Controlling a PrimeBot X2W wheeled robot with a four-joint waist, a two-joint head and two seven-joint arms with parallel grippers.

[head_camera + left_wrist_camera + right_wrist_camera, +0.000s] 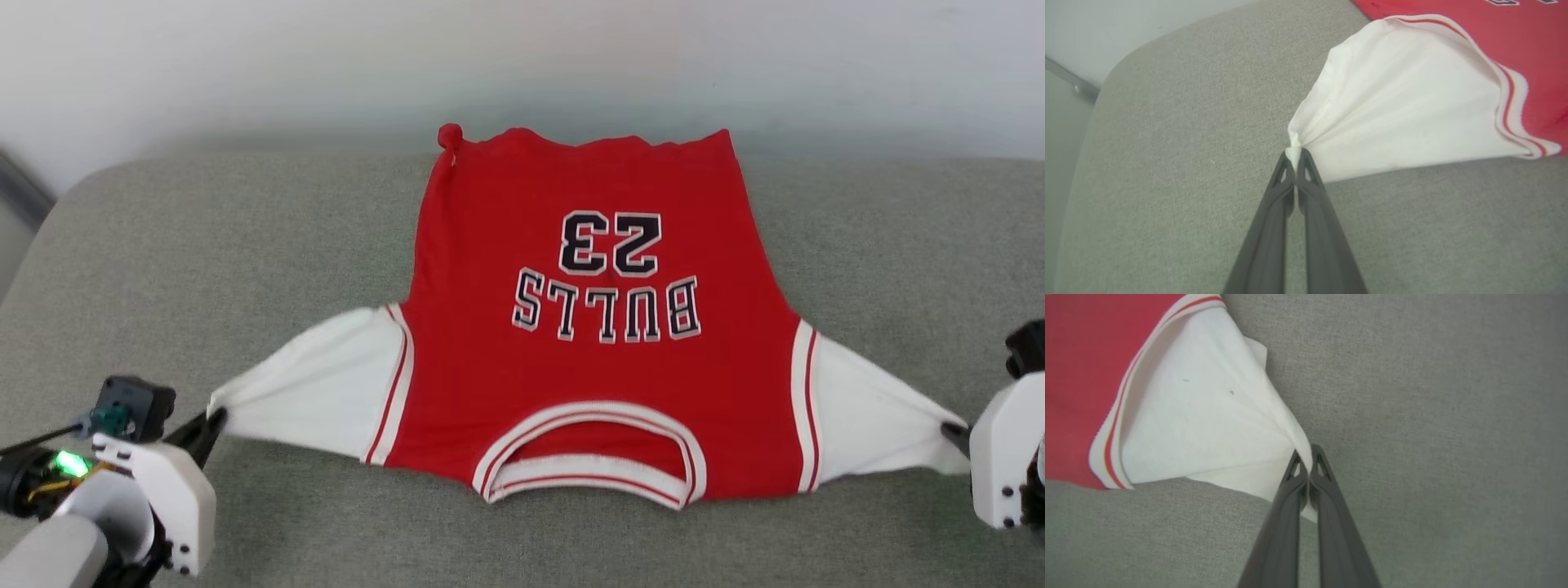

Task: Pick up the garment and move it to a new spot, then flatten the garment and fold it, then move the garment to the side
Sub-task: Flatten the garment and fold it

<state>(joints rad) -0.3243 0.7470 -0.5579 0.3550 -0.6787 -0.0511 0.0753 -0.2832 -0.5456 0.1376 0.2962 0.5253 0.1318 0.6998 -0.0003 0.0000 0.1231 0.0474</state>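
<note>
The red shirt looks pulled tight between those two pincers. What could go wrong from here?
1. The left gripper and right gripper each pinch only a small bunch of cloth, so the garment could slip free if pulled harder.
2. The white sleeves are drawn taut into points; more pull might stretch the fabric.
3. The far hem corner is bunched up and may end up creased when folded.

At the frame's lower centre, the right gripper [1309,457] pinches the garment [1200,416] by its white sleeve tip, jaws closed on the cloth. Red body fills the upper left; grey cushion [1433,416] lies beneath.
</note>
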